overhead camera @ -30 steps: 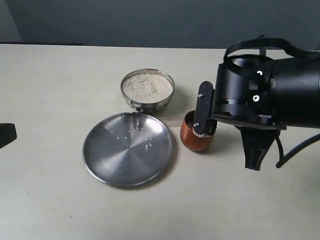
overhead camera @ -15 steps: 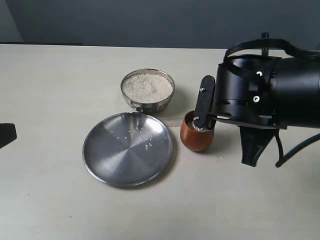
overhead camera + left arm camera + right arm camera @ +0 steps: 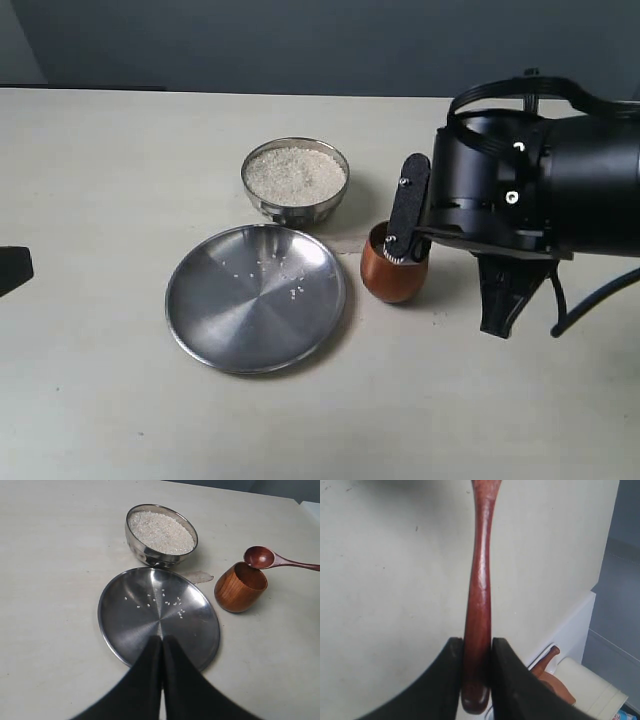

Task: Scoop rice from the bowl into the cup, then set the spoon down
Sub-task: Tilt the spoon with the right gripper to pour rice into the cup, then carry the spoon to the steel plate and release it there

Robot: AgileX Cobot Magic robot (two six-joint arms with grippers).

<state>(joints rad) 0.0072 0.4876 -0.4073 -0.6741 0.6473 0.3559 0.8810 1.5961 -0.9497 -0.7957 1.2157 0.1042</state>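
The steel bowl (image 3: 295,182) (image 3: 161,532) holds a level heap of white rice (image 3: 295,172) (image 3: 161,526). To its right stands the reddish-brown wooden cup (image 3: 390,275) (image 3: 239,587). The wooden spoon (image 3: 260,557) hangs with its oval bowl tipped over the cup's far rim and looks empty. My right gripper (image 3: 477,642) is shut on the end of the spoon's handle (image 3: 480,580). In the exterior view the right arm (image 3: 540,190) hides the spoon. My left gripper (image 3: 161,641) is shut on nothing, off to the left of the plate.
A wide flat steel plate (image 3: 200,310) (image 3: 125,620) with a few stray grains lies in front of the bowl. A small clear scrap (image 3: 197,576) lies between plate and cup. The left arm's tip (image 3: 12,270) shows at the left edge.
My right wrist has rolled a little over the cup, tilting the visible finger and lifting it slightly. Bowl, plate, cup and left arm have not moved.
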